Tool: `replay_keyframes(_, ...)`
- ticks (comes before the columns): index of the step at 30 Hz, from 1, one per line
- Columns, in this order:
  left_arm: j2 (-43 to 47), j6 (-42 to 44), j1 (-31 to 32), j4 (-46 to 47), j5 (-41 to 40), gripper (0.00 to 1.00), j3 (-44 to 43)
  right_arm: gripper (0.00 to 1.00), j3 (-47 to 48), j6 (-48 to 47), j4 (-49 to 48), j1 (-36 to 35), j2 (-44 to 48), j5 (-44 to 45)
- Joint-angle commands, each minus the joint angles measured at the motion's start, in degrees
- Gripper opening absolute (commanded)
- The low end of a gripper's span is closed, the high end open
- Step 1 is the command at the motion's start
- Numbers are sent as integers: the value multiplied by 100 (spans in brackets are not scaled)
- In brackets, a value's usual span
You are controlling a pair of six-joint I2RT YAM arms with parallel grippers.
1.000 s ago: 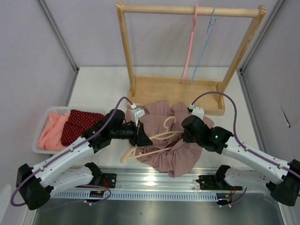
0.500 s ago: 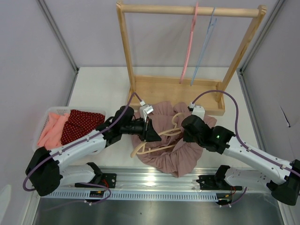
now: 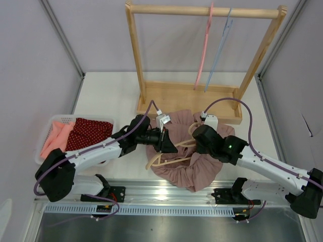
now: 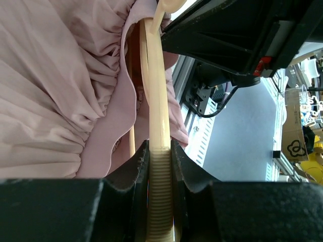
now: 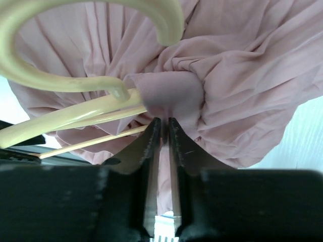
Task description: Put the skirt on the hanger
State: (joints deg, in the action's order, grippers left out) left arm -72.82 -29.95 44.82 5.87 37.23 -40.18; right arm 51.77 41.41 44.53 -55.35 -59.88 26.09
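Nearest, the left tool [image 4: 160, 151] is clamped on a ribbed stretch of the cream hanger [image 4: 154, 91], probably to hold it steady and angled while fabric is worked over it. The right tool [image 5: 161, 132] has its jaws almost together, with a fold of the pink skirt [image 5: 237, 91] pinched between them just beside the hanger's hook. That pinch looks meant to draw the waistband over the hanger's shoulder.

The skirt lies bunched on the worktop [image 3: 111, 96] between the two arms. The hanger lies partly on top of it and partly among its folds, so the skirt is not yet hung.

To the left, a white basket [image 3: 56, 117] holds red and coral garments. Farthest back, the wooden rack [image 3: 186, 96] carries a pink hanger [image 3: 203, 50] and a blue hanger [image 3: 218, 50] on its rail. No label or writing can be read.
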Motion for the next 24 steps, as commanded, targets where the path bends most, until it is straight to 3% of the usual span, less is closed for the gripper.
replay_keyframes(1,-180,156,71,-103,-137,0,-165,25,52,-124,-314,-46,29,98)
replay_keyframes(7,-303,262,141,-279,-269,0,-218,38,184,-273,-524,-81,344,37)
replay_keyframes(24,-365,429,299,-481,-304,0,-341,42,141,-845,-1447,33,-15,265)
